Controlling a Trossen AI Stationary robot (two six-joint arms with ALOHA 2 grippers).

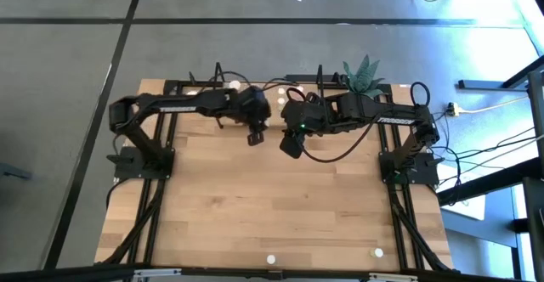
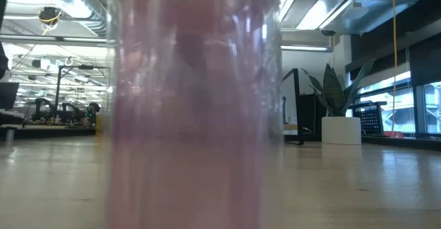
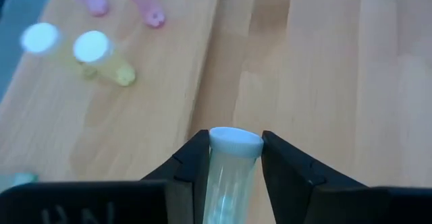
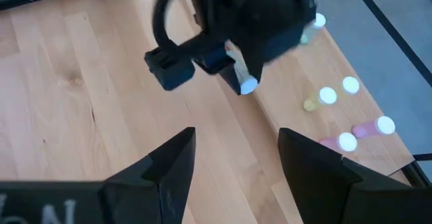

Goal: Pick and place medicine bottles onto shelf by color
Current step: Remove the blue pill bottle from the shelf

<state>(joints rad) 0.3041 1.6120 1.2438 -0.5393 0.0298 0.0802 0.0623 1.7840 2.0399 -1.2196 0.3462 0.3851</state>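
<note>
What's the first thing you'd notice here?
The left hand pinching a little pale bottle with a white cap, above the wooden table near the far edge. The right hand hangs open beside it. A blurry pink bottle fills the low view.

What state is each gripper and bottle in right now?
Left gripper: shut on a pale bottle, above the table.
Right gripper: open, empty, facing the left one.
Yellow bottles: upright on the shelf.
Pink bottles: upright on the shelf.
Pink bottle by the low camera: upright.
</note>
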